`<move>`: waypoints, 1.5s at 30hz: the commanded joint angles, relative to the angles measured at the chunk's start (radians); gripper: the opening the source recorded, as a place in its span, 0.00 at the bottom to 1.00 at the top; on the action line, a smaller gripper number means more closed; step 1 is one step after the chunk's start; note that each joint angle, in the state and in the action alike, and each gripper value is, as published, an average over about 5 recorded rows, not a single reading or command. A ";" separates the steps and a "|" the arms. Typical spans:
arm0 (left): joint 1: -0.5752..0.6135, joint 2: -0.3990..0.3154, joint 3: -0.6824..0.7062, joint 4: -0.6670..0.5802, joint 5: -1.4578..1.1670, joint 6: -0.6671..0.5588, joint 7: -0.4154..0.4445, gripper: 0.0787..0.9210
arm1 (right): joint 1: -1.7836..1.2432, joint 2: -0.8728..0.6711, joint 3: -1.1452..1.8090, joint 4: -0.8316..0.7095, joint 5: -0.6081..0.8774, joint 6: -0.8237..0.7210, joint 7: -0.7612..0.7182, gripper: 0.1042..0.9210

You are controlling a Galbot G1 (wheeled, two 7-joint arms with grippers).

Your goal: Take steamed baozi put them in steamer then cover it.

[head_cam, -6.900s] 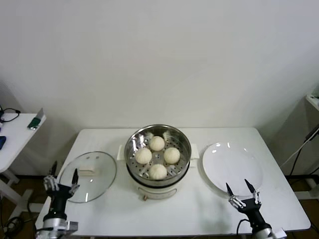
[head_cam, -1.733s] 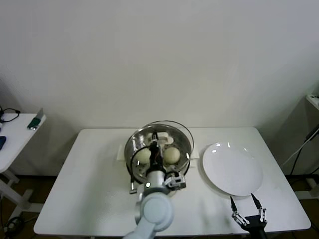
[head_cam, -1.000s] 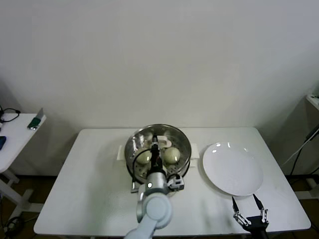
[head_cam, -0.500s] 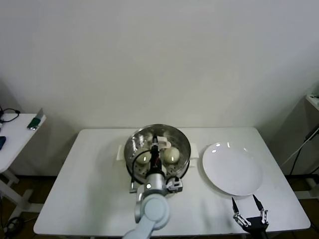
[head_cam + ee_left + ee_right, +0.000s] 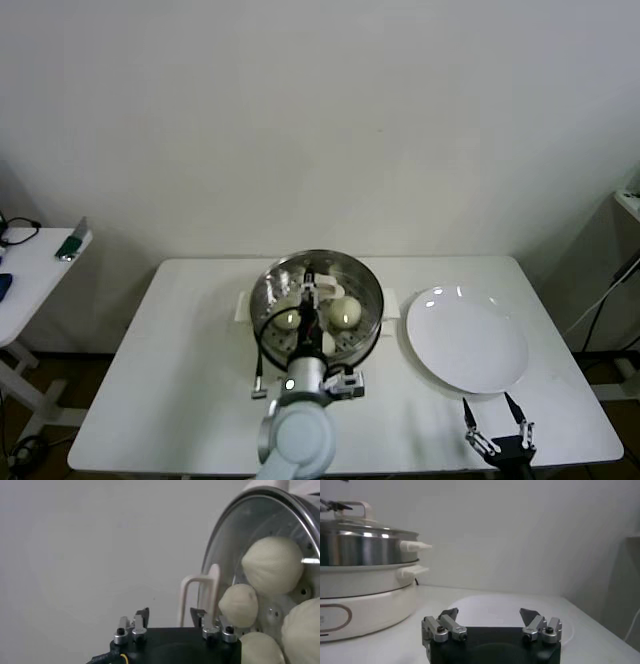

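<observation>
Just ahead of my left gripper (image 5: 167, 616), jaws apart, the cover (image 5: 227, 545) sits on the steamer (image 5: 368, 300); I'd back straight off its handle (image 5: 200, 597).

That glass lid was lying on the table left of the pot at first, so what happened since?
The left gripper carried the glass lid rightward and set it on the steamer, over the baozi. Its fingers have just opened, letting go of the lid's handle. The white plate stayed put, and the right gripper, open near the table's front edge, drew back a little.
</observation>
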 commanded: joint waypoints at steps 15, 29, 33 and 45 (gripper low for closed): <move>0.423 0.178 -0.613 -0.297 -1.244 -0.520 -0.370 0.88 | 0.031 0.015 0.002 0.023 0.008 0.015 0.092 0.88; 0.620 0.246 -0.815 -0.043 -1.824 -0.863 -0.225 0.88 | 0.061 0.017 -0.013 -0.027 0.028 0.066 0.087 0.88; 0.629 0.221 -0.774 0.022 -1.800 -0.923 -0.226 0.88 | 0.067 0.015 -0.014 -0.033 0.039 0.069 0.082 0.88; 0.612 0.193 -0.695 0.054 -1.767 -0.943 -0.228 0.88 | 0.069 0.012 -0.019 -0.044 0.047 0.074 0.080 0.88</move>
